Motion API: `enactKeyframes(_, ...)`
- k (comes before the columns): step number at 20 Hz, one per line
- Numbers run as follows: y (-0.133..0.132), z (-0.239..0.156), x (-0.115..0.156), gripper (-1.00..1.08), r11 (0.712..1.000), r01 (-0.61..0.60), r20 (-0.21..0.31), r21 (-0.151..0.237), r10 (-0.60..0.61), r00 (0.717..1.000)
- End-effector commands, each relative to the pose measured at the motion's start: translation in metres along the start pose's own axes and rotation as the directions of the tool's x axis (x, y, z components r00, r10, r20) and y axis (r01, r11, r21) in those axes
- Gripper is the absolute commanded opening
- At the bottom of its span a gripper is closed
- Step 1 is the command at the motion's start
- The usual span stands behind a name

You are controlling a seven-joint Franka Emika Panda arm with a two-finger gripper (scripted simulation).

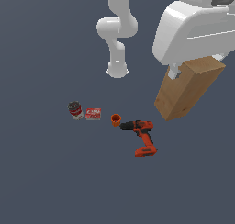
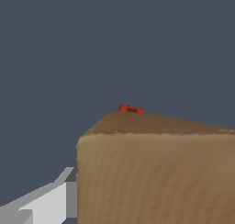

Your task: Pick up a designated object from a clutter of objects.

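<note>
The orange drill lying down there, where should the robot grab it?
Probably the drill's handle, coming from straight above. It lies flat on its side, and the handle is its narrowest part, so the gripper, now holding the tan block, could likely close across it.

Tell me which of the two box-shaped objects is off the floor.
The large plain tan block, tilted in the pincer. The small red labelled box lies on the floor beside the can.

We only saw one plain surface: a flat, dark slate-blue floor (image 1: 41,182) that filled both views edge to edge. It had no texture or seams we could make out. The light was soft and even, a bit brighter toward the middle, with barely any shadows.
</note>
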State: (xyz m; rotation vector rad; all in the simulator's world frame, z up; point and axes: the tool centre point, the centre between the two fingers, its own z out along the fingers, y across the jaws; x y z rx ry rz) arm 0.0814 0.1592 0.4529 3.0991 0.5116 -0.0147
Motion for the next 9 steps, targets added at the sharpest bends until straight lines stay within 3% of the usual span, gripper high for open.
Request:
enactKeyframes(1,-0.0057,-0.0128,0.0016,-1.0,1.0,-0.001,-0.009,-0.001,0.001,1.0)
enactKeyframes(9,-0.0125,-0.0213,0.0038,-1.0,1.0,-0.001,-0.009,-0.001,0.001,1.0)
